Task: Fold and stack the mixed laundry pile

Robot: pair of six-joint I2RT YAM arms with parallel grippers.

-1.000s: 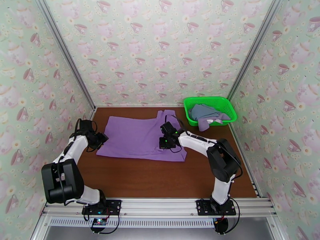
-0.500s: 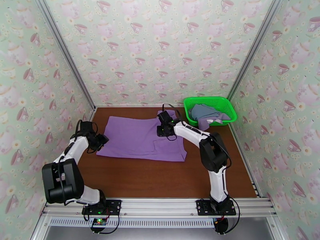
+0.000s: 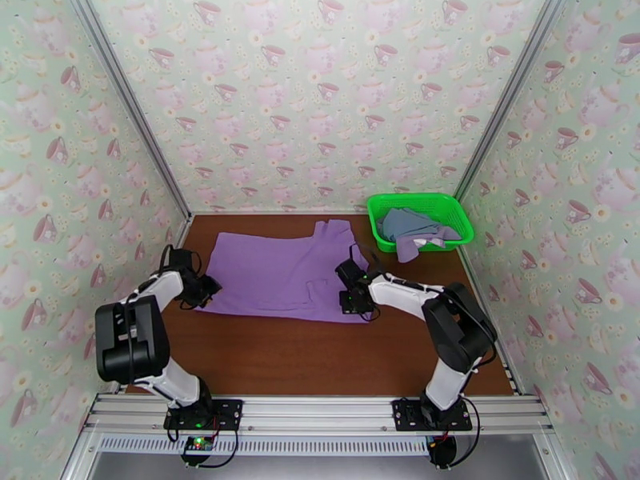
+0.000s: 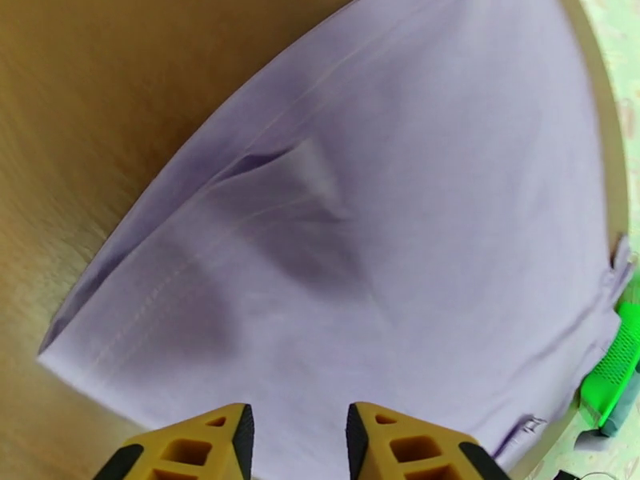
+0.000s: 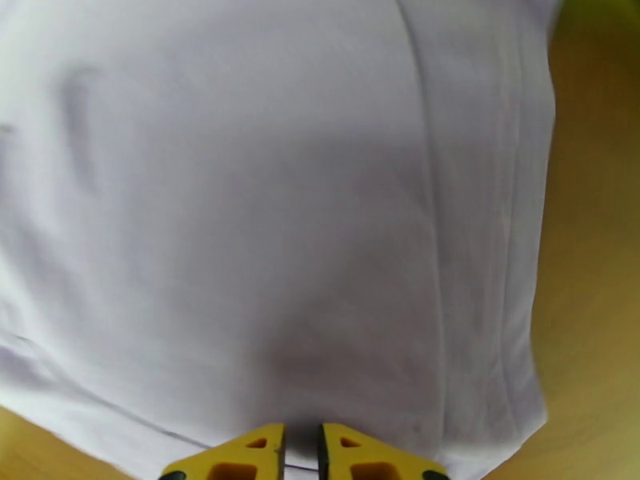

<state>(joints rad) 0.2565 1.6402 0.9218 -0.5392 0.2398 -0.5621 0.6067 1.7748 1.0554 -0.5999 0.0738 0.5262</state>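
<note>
While the shirt [image 3: 272,274] lies flat toward the table's [image 3: 320,354] far edge, our left claw [image 3: 211,288] hangs half open over its near-left corner. The right claw [image 3: 350,306] seems pinched on the near-right hem. Next, we think, both must grip and fold.

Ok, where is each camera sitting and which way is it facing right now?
Top external: high behind the bases, looking down and forward over brown wooden table, bright purple cloth shirt, green plastic mesh basket; both arms, left gripper, right gripper.
Left wrist: low at the shirt's left edge, facing across it toward the basket; own yellow fingers.
Right wrist: low at the shirt's near right corner, facing away along its right edge; own yellow fingers.
Shared: all see shirt and table.
</note>
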